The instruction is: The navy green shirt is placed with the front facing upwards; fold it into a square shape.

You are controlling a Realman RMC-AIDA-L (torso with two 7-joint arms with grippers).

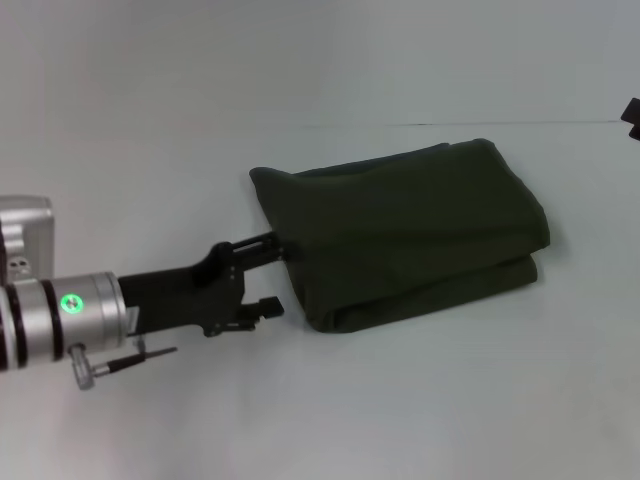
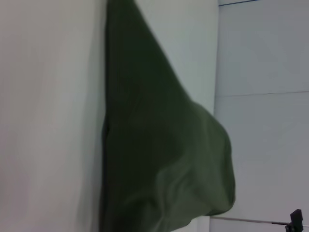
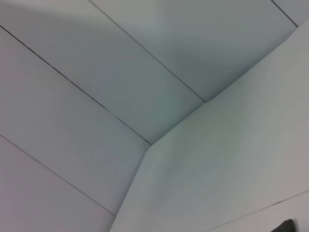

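Folded already into a thick, roughly square bundle, navy green shirt (image 1: 410, 235) lying right of centre on the white table (image 1: 320, 420), plain dark side up, no lettering showing. At its left edge, left gripper (image 1: 280, 275) with fingers spread, upper one just above the cloth's edge, lower one clear, nothing clearly held; risk from here of that upper finger snagging the top layer if it dips on withdrawal and dragging the fold open or skewing the square. No containers anywhere; right gripper (image 1: 631, 115) barely visible at the far right edge, fingers impossible to judge.
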